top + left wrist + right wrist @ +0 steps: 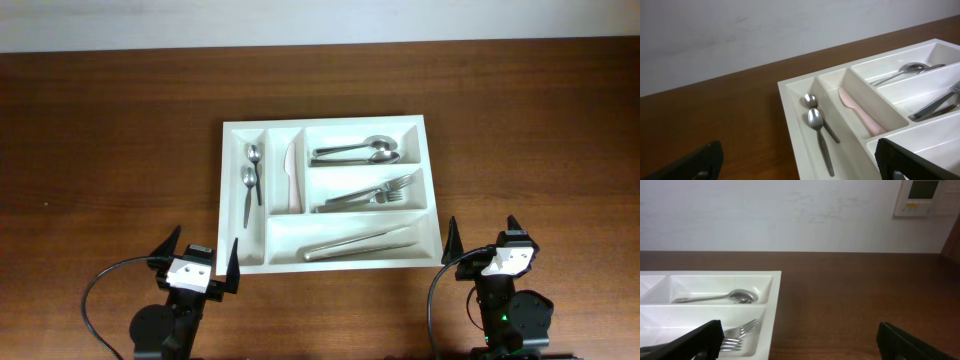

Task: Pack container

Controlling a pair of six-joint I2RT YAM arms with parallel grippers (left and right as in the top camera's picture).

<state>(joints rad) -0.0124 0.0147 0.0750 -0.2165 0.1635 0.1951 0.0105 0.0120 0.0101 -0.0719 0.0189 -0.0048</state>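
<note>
Both arms wait at the near edge, jaws wide and empty: the left end effector (205, 240) just off the container's near-left corner, the right end effector (481, 225) just past its near-right corner. On the table (100, 150), the container (285, 240) lies ahead and between them, long axis left to right, the left arm slightly nearer. It holds a long piece (360, 243), forks (375, 194), big spoons (355, 152), a knife (293, 175) and small spoons (250, 180). I see nothing loose. Both wrist views crop the container, and I can't tell whether the long piece is tongs.
</note>
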